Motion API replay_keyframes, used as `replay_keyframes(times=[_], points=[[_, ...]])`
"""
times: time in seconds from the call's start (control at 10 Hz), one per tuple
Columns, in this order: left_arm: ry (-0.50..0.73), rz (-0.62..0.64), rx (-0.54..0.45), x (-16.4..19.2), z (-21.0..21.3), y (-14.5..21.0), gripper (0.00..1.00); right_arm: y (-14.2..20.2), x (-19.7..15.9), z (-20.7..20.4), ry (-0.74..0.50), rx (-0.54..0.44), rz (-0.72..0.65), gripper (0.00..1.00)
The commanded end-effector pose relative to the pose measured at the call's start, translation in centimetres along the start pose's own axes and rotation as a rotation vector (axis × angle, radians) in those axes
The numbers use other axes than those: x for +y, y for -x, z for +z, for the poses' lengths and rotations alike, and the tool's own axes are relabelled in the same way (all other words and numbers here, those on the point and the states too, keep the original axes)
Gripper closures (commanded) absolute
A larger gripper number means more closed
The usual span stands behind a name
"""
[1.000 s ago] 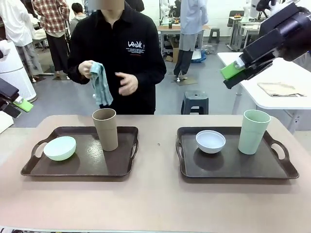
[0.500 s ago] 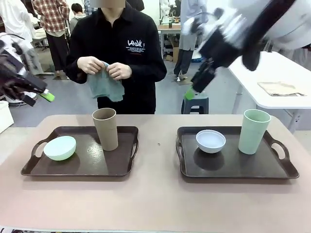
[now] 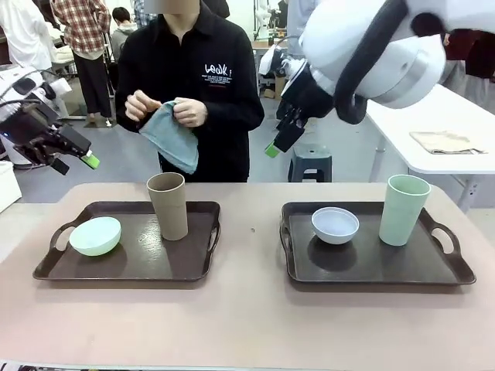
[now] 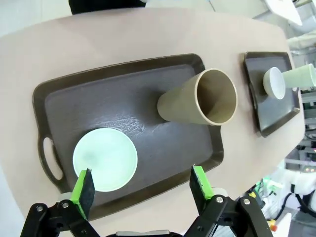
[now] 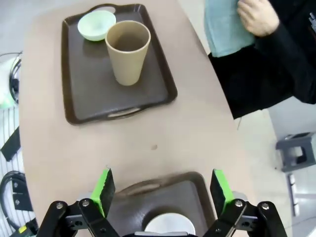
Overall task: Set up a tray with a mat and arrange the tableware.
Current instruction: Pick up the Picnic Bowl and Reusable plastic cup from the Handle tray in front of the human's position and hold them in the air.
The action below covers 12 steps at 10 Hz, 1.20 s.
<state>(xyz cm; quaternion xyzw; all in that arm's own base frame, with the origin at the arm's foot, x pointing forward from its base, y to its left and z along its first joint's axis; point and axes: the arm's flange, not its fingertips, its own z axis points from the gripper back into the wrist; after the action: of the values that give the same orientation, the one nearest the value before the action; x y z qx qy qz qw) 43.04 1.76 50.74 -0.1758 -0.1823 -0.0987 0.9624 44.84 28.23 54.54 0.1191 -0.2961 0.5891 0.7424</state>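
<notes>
Left claw (image 4: 142, 185) and right claw (image 5: 162, 190) hang spread, empty; you should next clear the tan-brown cup (image 3: 168, 205) for the mat (image 3: 174, 143).

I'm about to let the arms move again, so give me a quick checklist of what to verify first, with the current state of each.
1. Left end effector open, empty: ok.
2. Right end effector open, empty: ok.
3. Tan cup and pale green cup upright: ok.
4. Mat on a tray: not ok; the cloth is in the person's hands.
5. Left tray bare for a mat: not ok; it holds the tan cup and light green bowl.
</notes>
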Motion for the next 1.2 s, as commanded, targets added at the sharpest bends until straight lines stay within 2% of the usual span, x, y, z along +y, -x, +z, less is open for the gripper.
replay_keyframes(times=[0.0,0.1,0.2,0.3,0.4,0.5,0.7,0.8,0.9,1.1], points=[[-0.001,-0.011,-0.001,-0.4,0.8,0.6,0.00,0.8,1.1,1.4,0.007,0.035,-0.007,0.00],[0.000,0.000,0.000,0.0,0.0,0.0,0.00,0.0,0.0,0.0,0.000,0.000,0.000,0.00],[0.033,0.012,0.032,0.5,-0.7,-0.7,0.00,0.6,-2.0,-1.1,-0.075,-0.155,0.104,0.00],[0.029,0.054,0.064,1.3,-1.4,-0.6,0.00,0.2,-3.0,-3.6,-0.212,-0.325,0.167,0.00],[-0.003,0.108,0.097,2.1,-2.0,-0.9,0.00,0.0,-4.1,-5.6,-0.282,-0.401,0.244,0.00],[-0.032,0.134,0.125,3.0,-2.7,-0.9,0.00,-0.2,-5.5,-7.8,-0.285,-0.468,0.257,0.00],[-0.050,0.168,0.123,3.9,-4.0,-1.5,0.00,-1.5,-6.4,-12.2,-0.313,-0.534,0.287,0.00],[0.019,0.101,0.101,3.5,-4.1,-1.5,0.00,-2.1,-6.3,-13.5,-0.292,-0.478,0.232,0.00],[-0.023,0.142,0.113,4.1,-4.4,-0.3,0.00,-1.7,-5.3,-10.1,-0.260,-0.513,0.281,0.00],[-0.019,0.140,0.115,4.1,-4.7,-0.8,0.00,-1.7,-5.3,-10.1,-0.260,-0.513,0.281,0.00]])
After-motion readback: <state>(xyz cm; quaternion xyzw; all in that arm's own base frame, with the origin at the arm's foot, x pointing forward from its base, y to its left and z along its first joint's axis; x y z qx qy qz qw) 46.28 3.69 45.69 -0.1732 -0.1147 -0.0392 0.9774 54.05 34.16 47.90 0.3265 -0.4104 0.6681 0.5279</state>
